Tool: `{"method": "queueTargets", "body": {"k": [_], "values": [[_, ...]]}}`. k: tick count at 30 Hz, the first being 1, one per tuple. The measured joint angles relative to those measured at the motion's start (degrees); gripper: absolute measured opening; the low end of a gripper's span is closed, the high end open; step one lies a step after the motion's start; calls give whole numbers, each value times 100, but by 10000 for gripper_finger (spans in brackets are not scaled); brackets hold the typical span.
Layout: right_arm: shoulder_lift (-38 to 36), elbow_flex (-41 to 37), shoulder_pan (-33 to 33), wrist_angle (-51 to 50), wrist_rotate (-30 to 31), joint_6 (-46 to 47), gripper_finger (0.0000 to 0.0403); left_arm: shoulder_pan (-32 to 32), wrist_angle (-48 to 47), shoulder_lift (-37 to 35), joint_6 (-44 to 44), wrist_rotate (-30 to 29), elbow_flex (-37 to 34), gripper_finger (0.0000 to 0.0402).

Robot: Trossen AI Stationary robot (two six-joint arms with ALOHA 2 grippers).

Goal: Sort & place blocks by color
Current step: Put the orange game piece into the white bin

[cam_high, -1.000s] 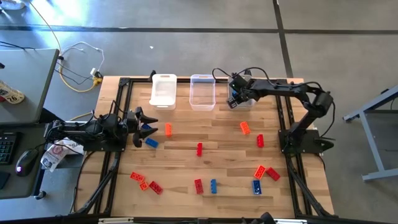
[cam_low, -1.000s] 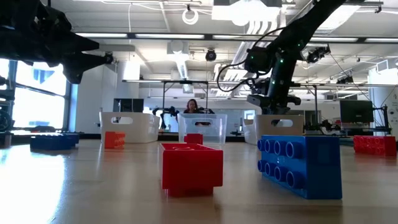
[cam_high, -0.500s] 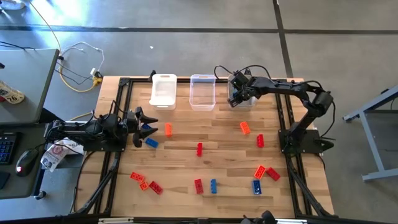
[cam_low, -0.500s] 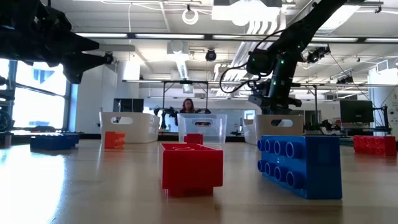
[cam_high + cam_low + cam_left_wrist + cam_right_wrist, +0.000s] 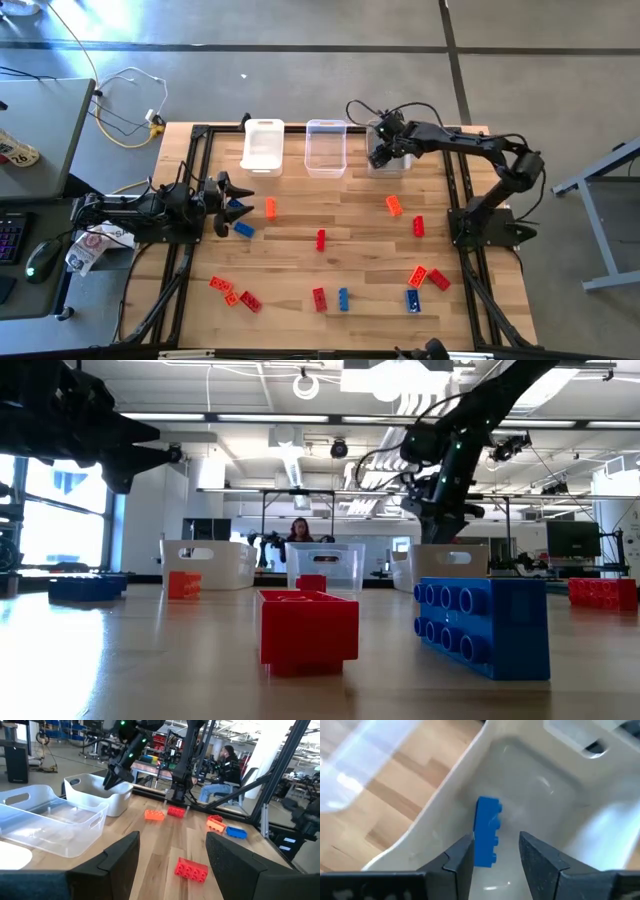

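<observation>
My right gripper (image 5: 492,855) hangs open above the right bin (image 5: 540,785), at the table's far right (image 5: 385,150). One blue block (image 5: 487,831) lies flat on that bin's floor, below the gap between the fingers and apart from them as far as I can tell. My left gripper (image 5: 228,190) waits open at the table's left edge, next to two blue blocks (image 5: 243,229). Orange, red and blue blocks lie scattered flat on the wood, among them an orange one (image 5: 271,208), a red one (image 5: 321,239) and a blue one (image 5: 343,298).
Two more bins stand along the far edge, the white left one (image 5: 263,145) and the translucent middle one (image 5: 326,147). A black frame (image 5: 190,250) runs along the table's sides. Bare wood lies between the bins and the scattered blocks. A person sits in the room behind the table (image 5: 300,530).
My right gripper has risen a little above the right bin and drifted slightly toward the far edge. The left arm and the blocks on the table have kept still.
</observation>
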Motion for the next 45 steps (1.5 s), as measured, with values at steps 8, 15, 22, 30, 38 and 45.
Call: {"method": "queueTargets", "body": {"k": [8,15,22,30,38,45], "values": [[-765,0,162,-20,0,151,142,0,5,30,118,0,-1,216],[-1182,0,488,-26,-4,165,142,2,8,231,175,-35,-2,216],[-1306,0,708,-26,-7,152,142,-4,42,270,203,177,127,216],[-1306,0,841,-26,-6,165,142,-4,-453,792,563,594,773,216],[-1306,0,841,-26,-6,274,142,-87,-1801,1947,467,1306,1962,216],[-1306,0,841,-26,-5,296,142,-435,-2419,3003,456,1445,3006,216]]}}
